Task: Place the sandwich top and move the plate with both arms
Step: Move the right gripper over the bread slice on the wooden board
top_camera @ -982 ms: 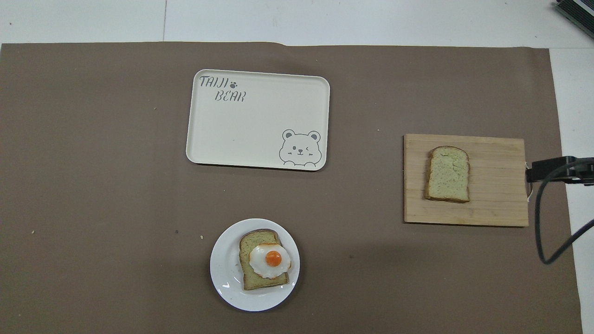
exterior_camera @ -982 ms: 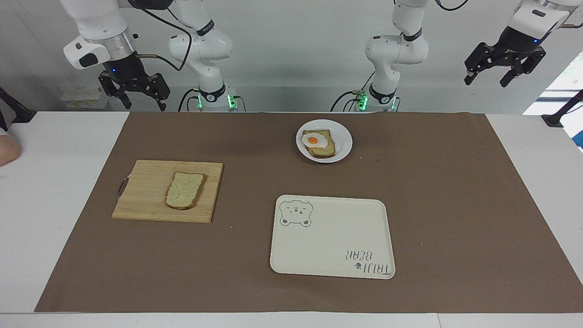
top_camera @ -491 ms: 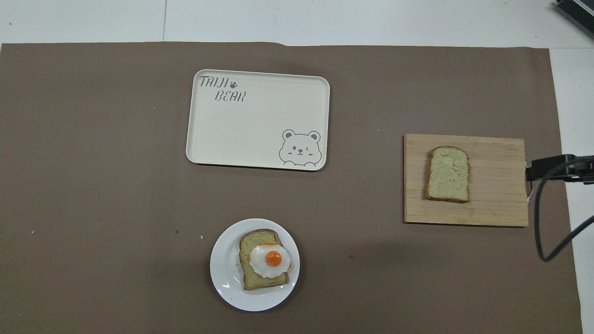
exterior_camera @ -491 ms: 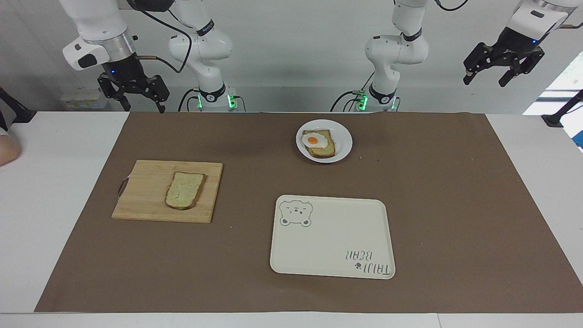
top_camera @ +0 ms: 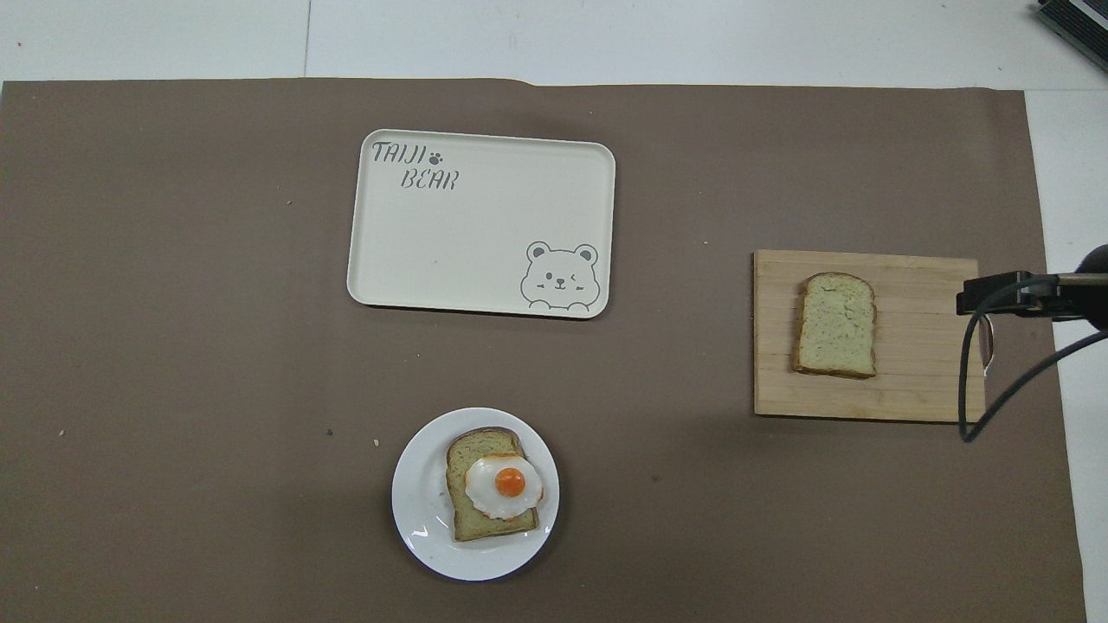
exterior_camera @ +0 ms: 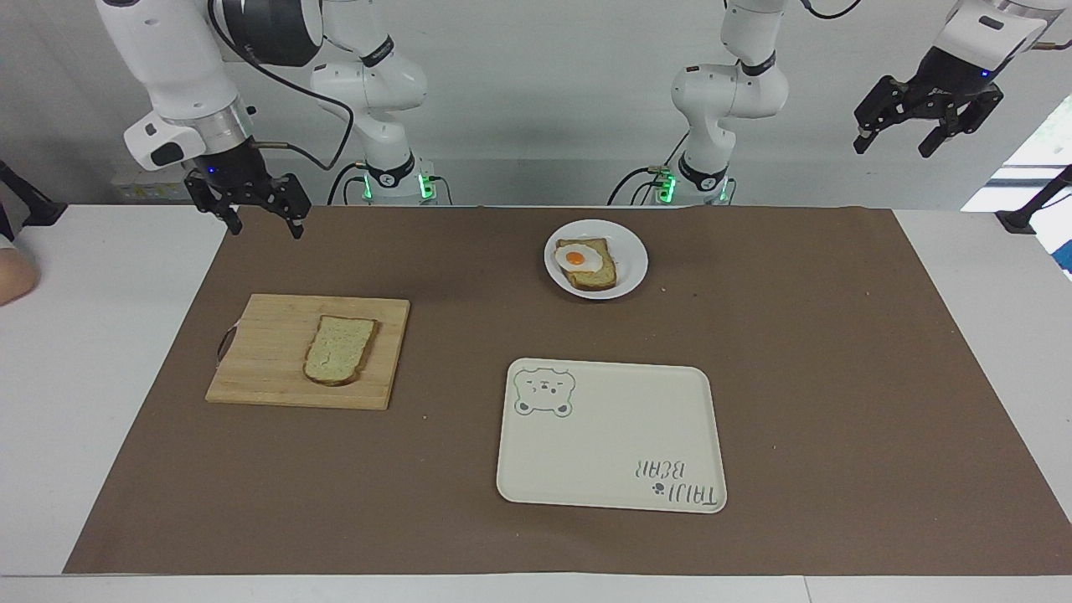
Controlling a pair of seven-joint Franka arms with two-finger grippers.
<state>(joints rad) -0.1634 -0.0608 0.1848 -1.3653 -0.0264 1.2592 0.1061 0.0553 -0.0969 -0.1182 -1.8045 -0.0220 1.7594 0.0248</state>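
The sandwich top (exterior_camera: 339, 349) (top_camera: 836, 324), a plain pale slice with a brown crust, lies flat on a wooden cutting board (exterior_camera: 268, 368) (top_camera: 917, 381) toward the right arm's end of the table. The white plate (exterior_camera: 630, 251) (top_camera: 417, 497) sits close to the robots and carries a toast slice with a fried egg (exterior_camera: 586, 263) (top_camera: 498, 486). My right gripper (exterior_camera: 265, 228) hangs open and empty in the air at the board's edge, partly over the board. My left gripper (exterior_camera: 894, 149) waits open and empty, high above the left arm's end of the table.
A cream rectangular tray (exterior_camera: 611, 452) (top_camera: 476, 251) with a bear drawing lies on the brown mat (exterior_camera: 837, 377), farther from the robots than the plate. In the overhead view the right arm's wrist piece (top_camera: 1021, 292) and its cable reach over the board's edge.
My right gripper has come down and shifted slightly toward the cutting board. The left gripper has barely moved. Bread, plate and tray lie as before.
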